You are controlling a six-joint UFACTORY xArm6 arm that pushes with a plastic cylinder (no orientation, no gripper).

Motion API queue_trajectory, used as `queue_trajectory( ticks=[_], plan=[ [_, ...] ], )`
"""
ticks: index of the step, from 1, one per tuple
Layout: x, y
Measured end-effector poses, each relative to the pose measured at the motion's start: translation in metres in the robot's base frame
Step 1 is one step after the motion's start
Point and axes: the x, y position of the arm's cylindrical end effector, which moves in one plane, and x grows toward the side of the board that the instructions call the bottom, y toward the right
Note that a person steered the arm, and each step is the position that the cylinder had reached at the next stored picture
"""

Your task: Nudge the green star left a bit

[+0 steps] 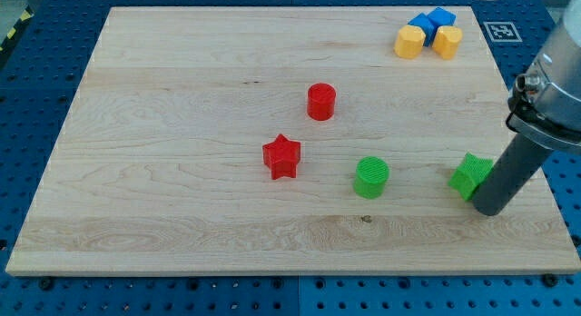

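Observation:
The green star point(469, 174) lies near the view's right edge of the wooden board point(182, 125), partly hidden by my rod. My tip point(490, 209) rests on the board just right of and below the star, touching or nearly touching it. A green cylinder point(370, 177) stands to the star's left, with a gap between them.
A red star point(281, 157) and a red cylinder point(320, 102) sit near the board's middle. At the view's top right are two blue blocks point(431, 24) and two yellow blocks point(410, 42), point(447, 42) clustered together. The board's right edge is close to my tip.

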Motion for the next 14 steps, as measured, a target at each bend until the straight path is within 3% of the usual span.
queue_trajectory(
  ticks=[2,3,4,5,7,8,11,12,14],
  plan=[
    [0.001,-0.023],
    [0.028,0.004],
    [0.025,0.055],
    [-0.027,0.081],
    [-0.172,0.082],
    [-0.182,0.082],
    [-0.028,0.075],
    [-0.002,0.066],
    [-0.002,0.029]
  ],
)
